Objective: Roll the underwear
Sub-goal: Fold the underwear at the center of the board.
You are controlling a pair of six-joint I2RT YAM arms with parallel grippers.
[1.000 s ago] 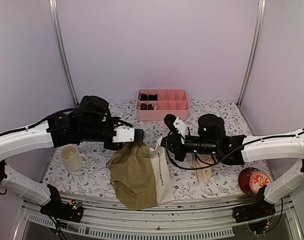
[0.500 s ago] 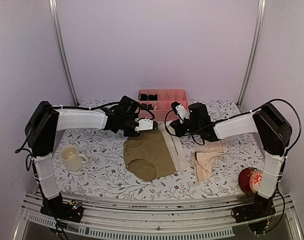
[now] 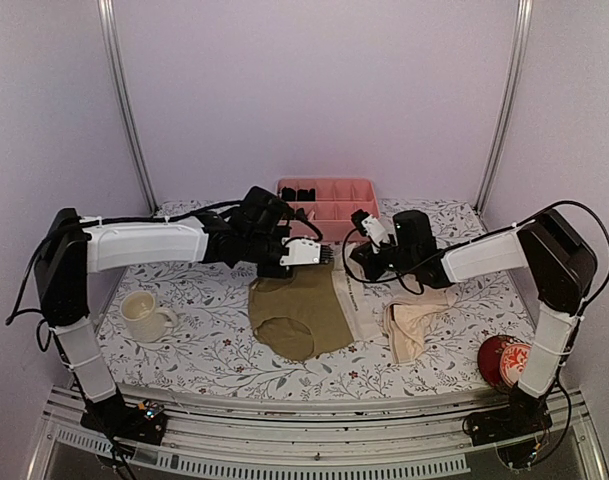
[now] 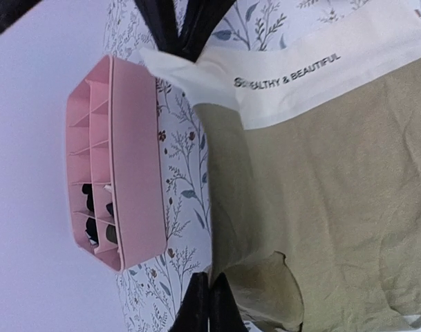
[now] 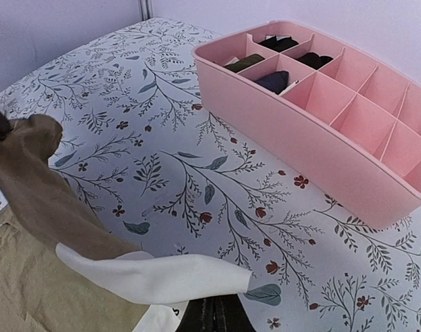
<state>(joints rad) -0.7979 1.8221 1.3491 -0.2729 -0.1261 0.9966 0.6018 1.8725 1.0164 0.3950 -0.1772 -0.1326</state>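
The olive-brown underwear [image 3: 296,312] lies spread on the flowered table, its cream-white waistband [image 3: 350,298] along the right side. My left gripper [image 3: 323,256] is shut on the olive far corner [image 4: 265,290], the fingertips [image 4: 198,308] pressed together on the cloth. My right gripper [image 3: 353,264] is shut on the waistband's far corner [image 5: 162,278], which is lifted a little off the table. The two grippers stand close together in front of the pink tray. The peach-beige underwear [image 3: 415,326] lies crumpled to the right, untouched.
The pink compartment tray [image 3: 356,219] stands at the back with small black bundles [image 3: 296,194] in its left cells. A cream mug [image 3: 143,313] sits at the left. A red round tin [image 3: 508,362] is at the front right.
Both arms carried the olive garment from hanging near the front edge back toward the tray and laid it flat. In the last half second both grippers shifted slightly right.
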